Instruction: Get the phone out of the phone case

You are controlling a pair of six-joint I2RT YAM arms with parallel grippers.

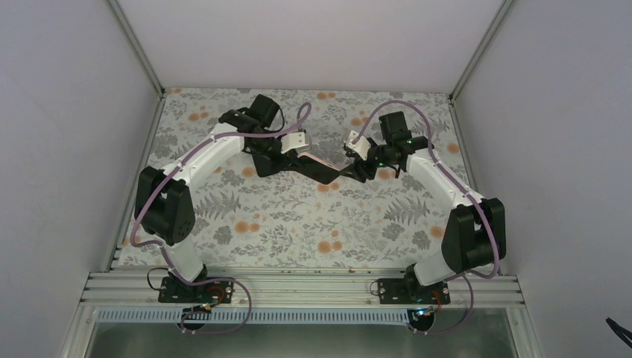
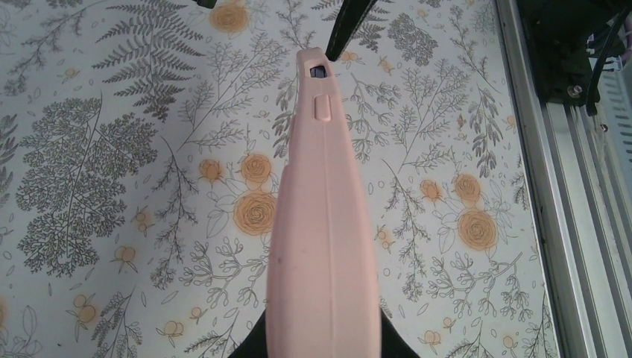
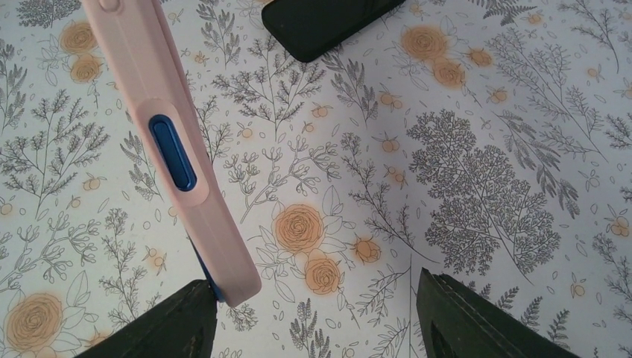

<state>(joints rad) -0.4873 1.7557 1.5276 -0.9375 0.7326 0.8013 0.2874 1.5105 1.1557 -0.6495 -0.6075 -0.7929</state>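
Note:
A pink phone case (image 2: 324, 246) is held edge-on above the table, and my left gripper (image 2: 320, 347) is shut on its near end. In the top view the case (image 1: 314, 162) spans between both grippers at mid table. The blue phone (image 3: 173, 151) shows through a side cutout and along the case's lower edge, still inside the case (image 3: 160, 112). My right gripper (image 3: 313, 328) is wide open. The case's corner rests against its left finger (image 3: 160, 324), while its right finger (image 3: 484, 321) stands well apart. The left gripper (image 1: 287, 158) and right gripper (image 1: 356, 168) face each other.
The table carries a floral-print cloth (image 1: 298, 224). White walls enclose the left, right and back. An aluminium rail (image 2: 551, 224) runs along the near edge by the arm bases. A flat black object on the table shows at the top of the right wrist view.

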